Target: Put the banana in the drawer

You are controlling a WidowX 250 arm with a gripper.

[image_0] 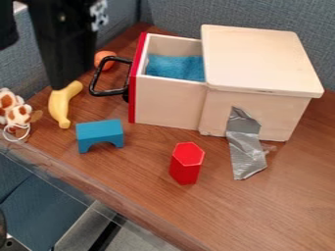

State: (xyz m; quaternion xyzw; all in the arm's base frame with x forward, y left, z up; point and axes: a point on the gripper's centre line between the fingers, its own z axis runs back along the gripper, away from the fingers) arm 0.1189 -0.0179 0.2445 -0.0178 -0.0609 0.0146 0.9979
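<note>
Apparently at the pick-up step, with the gripper [62,82] hanging right at the upper end of the banana [59,105]. Cannot tell whether open or closed, nor whether gripping anything. Find the banana lying on the tabletop [288,196], near the edge along the partition [177,12], between the plush toy [17,113] and the open drawer [167,103].

Expect trouble first from a grip near one end: likely to let the curved banana swing, droop or twist free, for want of support at the middle. Beware also of pressing down off-centre and sending the banana rolling toward the near edge, perhaps over it.

Next, mind the black handle [110,92], jutting out toward the banana from the red front [132,105]. Could easily snag on a low crossing, and so shove the drawer partly shut and narrow the opening. Lift well clear before swinging across.

Over the drawer, avoid stopping short, at the risk of catching the banana on the red front and tipping it back out; avoid overshooting too, because of the lid [262,59] close behind. Lower onto the blue cloth [173,67] before releasing, to prevent a bounce or a rest across the rim.
</note>
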